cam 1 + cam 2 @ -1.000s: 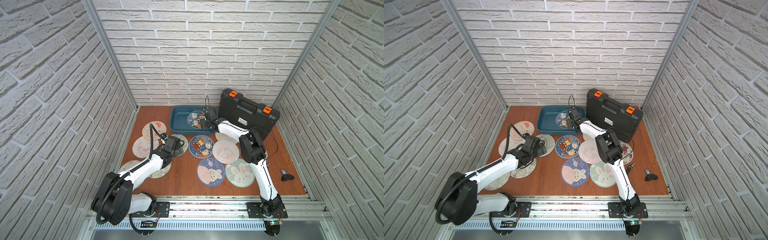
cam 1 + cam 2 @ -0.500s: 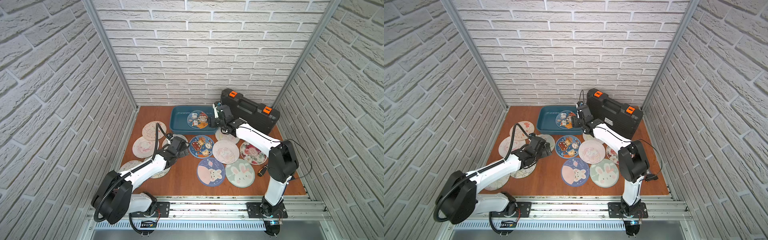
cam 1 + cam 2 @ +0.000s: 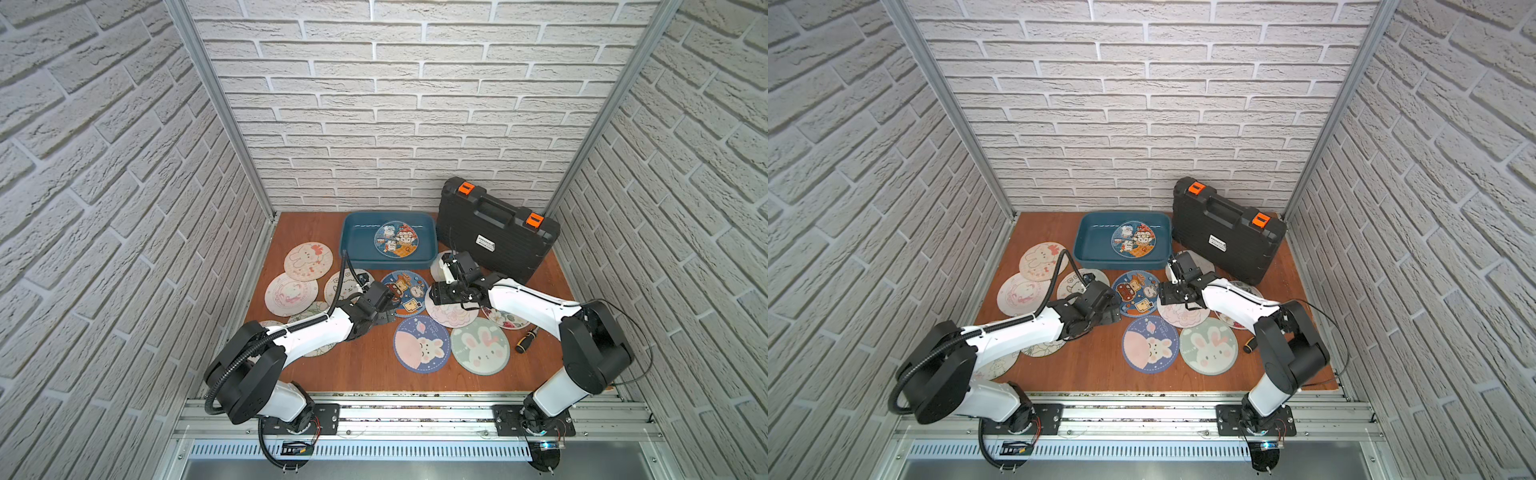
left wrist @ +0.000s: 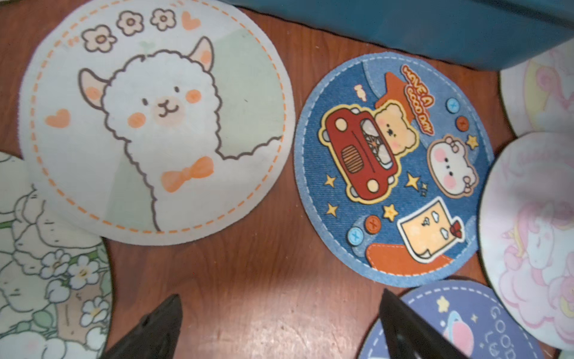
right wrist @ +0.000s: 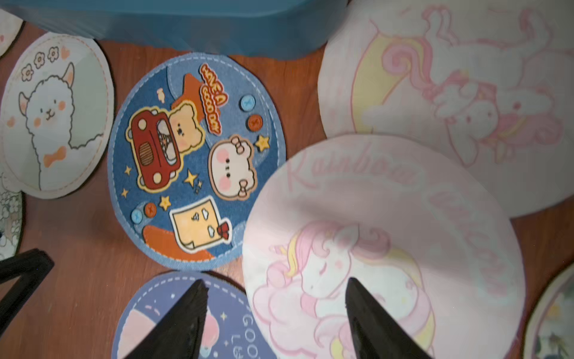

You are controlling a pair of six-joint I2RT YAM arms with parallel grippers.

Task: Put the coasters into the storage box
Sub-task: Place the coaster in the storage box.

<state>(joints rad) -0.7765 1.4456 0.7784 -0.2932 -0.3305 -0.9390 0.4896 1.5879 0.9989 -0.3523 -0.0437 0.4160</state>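
1. Left wrist view: the left pincer hangs empty with its jaws wide apart over bare desk, between the alpaca coaster and the denim coaster. The wide gap probably suits a grab at either disc's edge.
2. Right wrist view: the right pincer is also apart and holds nothing. One finger is over the purple coaster and the other over the unicorn coaster. It straddles the unicorn disc's rim, so that disc is likely its next pick.
3. The unicorn coaster lies partly on its neighbours, so its edge is probably lifted a little, which makes a thin flat disc easier to pinch.
4. In both top views the box stands at the back of the desk, just beside the black case, with one coaster flat inside.
5. About a dozen more coasters lie spread in front of the box, some overlapping. I judge the task barely started.
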